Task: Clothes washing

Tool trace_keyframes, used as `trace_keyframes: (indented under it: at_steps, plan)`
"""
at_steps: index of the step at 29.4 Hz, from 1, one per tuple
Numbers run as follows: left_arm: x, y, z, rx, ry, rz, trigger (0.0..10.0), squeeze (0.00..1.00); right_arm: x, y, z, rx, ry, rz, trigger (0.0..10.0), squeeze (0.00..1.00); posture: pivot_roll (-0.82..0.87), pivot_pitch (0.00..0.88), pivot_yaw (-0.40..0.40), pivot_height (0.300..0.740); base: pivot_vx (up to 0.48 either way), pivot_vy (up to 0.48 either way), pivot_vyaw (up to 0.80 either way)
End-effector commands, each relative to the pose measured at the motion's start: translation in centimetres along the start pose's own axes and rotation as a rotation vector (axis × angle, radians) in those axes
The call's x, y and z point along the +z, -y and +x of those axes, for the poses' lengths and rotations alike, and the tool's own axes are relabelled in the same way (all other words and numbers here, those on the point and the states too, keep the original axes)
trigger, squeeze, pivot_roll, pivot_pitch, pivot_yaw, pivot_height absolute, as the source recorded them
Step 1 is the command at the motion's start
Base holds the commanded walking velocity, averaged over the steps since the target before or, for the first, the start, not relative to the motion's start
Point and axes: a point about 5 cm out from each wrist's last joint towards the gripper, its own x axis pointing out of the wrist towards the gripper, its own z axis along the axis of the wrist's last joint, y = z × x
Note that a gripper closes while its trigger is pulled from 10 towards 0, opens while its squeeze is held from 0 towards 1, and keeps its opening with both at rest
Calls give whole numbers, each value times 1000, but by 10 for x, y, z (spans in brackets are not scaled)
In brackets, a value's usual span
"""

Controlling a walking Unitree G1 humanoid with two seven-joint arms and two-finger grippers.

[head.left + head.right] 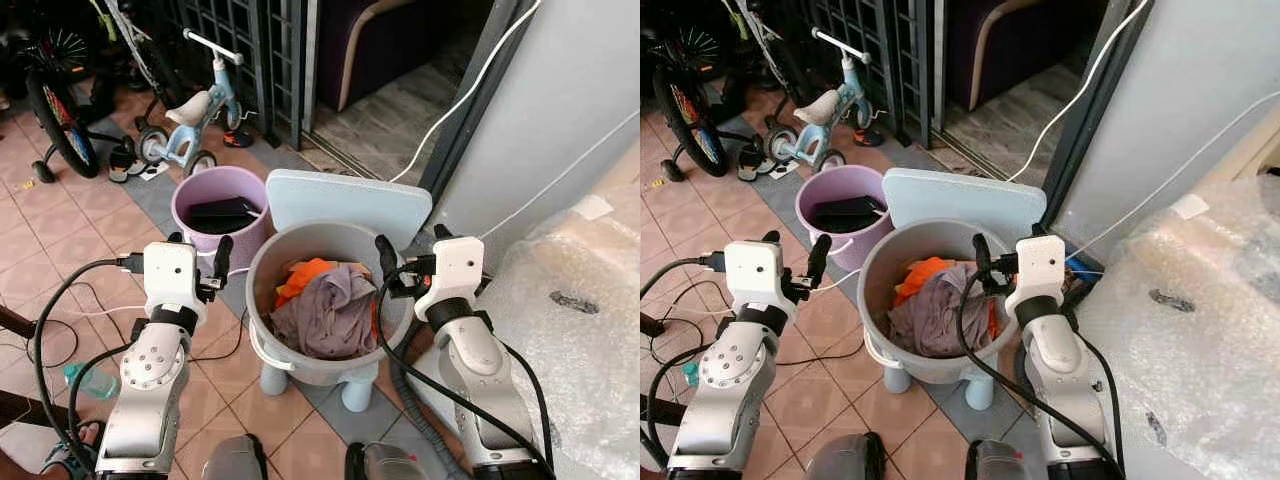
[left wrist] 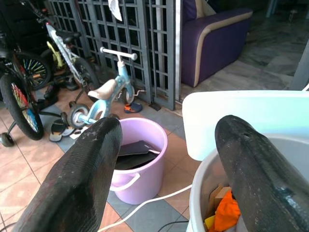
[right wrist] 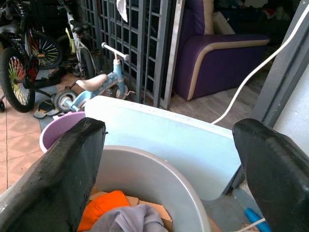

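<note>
While the grey bucket of clothes sits between them on a small stool, the left gripper at nine o'clock and right gripper at three (both spread open, empty) flank it, seemingly positioned to lift.

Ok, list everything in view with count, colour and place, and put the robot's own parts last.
grey tub: one, grey, on a pale stool between the two arms
clothes: a heap, mauve-grey over orange, inside the grey tub
purple bucket: one, lilac, behind the tub to the left, a dark object inside
pale blue board: one, propped behind the tub
balance bike: one, light blue with white seat, by the dark grille
bicycles: two, black wheels, far left
bubble wrap: one sheet, clear, over something at right
plastic bottle: one, greenish, on the floor tiles at left
left pincer: black fingers, open, left of the tub
right pincer: black fingers, open, at the tub's right rim
</note>
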Motion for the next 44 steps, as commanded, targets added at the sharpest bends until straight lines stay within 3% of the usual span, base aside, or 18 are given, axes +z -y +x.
trace_keyframes:
  at_steps: [1,16,44]
  plan:
    - [2,1,-2,-8,5,1,10000,0,0,-2,0,16,1,5,10000,0,19,184,-12,740,300,0,0]
    - [0,1,-7,-5,-4,4,10000,0,0,-3,0,26,-4,12,10000,0,24,207,-16,740,347,0,0]
    - [-9,4,-22,1,-81,-8,10000,0,-5,-5,-5,25,-36,17,10000,0,33,245,-27,740,0,0,0]
